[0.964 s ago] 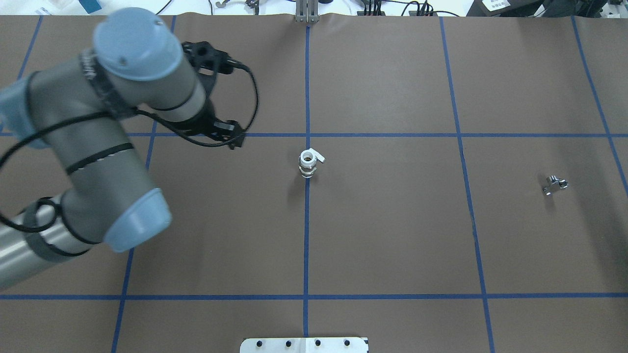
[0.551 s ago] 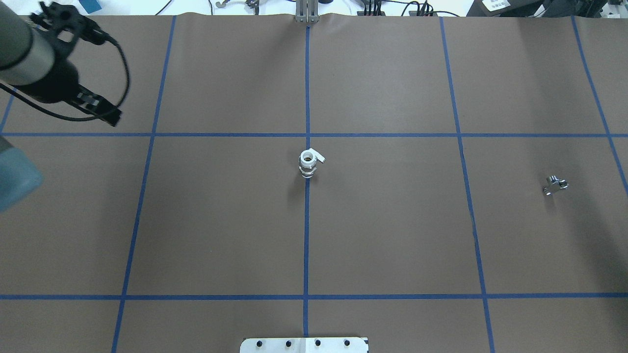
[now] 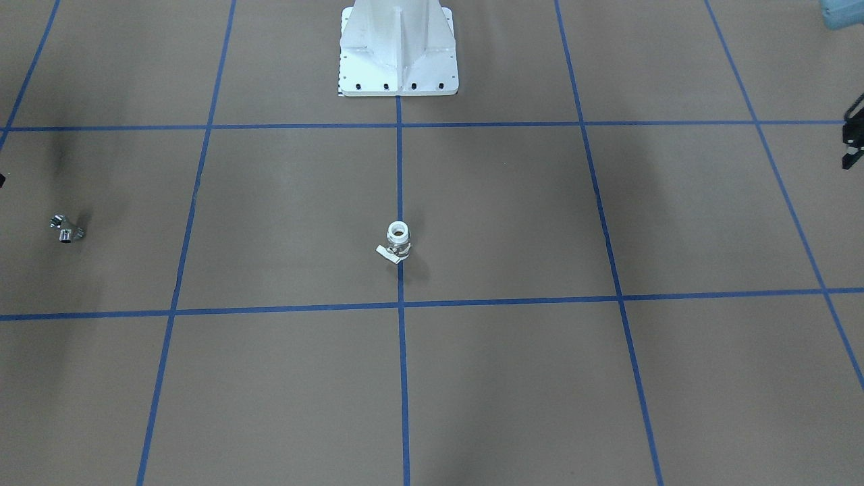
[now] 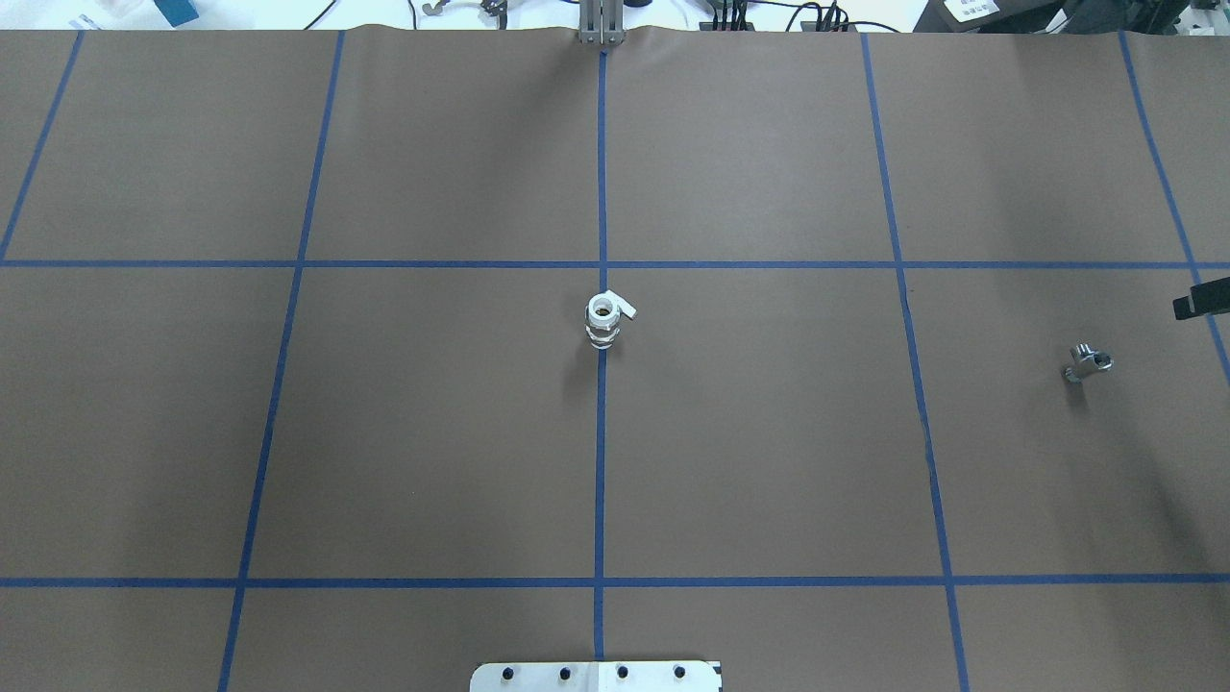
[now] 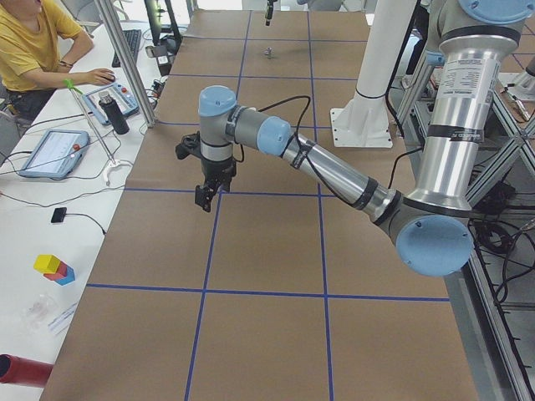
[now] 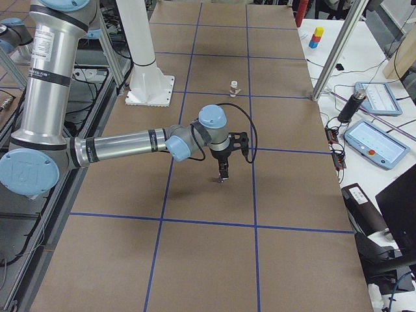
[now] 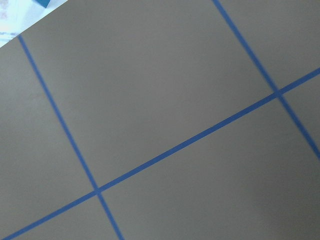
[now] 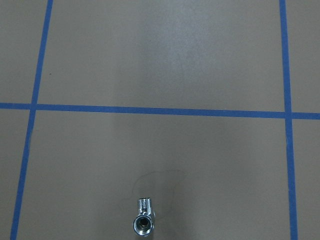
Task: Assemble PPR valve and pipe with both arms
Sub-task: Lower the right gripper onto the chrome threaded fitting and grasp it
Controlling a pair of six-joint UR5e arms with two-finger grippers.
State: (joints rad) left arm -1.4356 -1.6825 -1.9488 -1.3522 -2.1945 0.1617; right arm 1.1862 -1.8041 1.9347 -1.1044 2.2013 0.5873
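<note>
The white PPR valve (image 4: 605, 321) stands upright on the middle blue line, handle at its top; it also shows in the front view (image 3: 398, 241) and the right side view (image 6: 234, 86). The shiny metal pipe elbow (image 4: 1087, 362) lies far right, also in the front view (image 3: 66, 229) and at the bottom of the right wrist view (image 8: 144, 219). My right gripper (image 6: 222, 174) hovers near the pipe; only a black tip (image 4: 1201, 304) shows overhead. My left gripper (image 5: 204, 199) hangs over bare table at the left end, far from the valve. The left one is open; I cannot tell whether the right one is.
The white pedestal base (image 3: 398, 57) stands at the robot's side of the brown, blue-taped table (image 4: 769, 461). Operators' desks with tablets (image 6: 374, 140) and a seated person (image 5: 33, 42) lie past the far edge. Aluminium posts (image 6: 338, 49) rise there.
My left arm has swung out of the overhead view to the left. A black tip of my right gripper has come in at the right edge. Valve and pipe have not moved.
</note>
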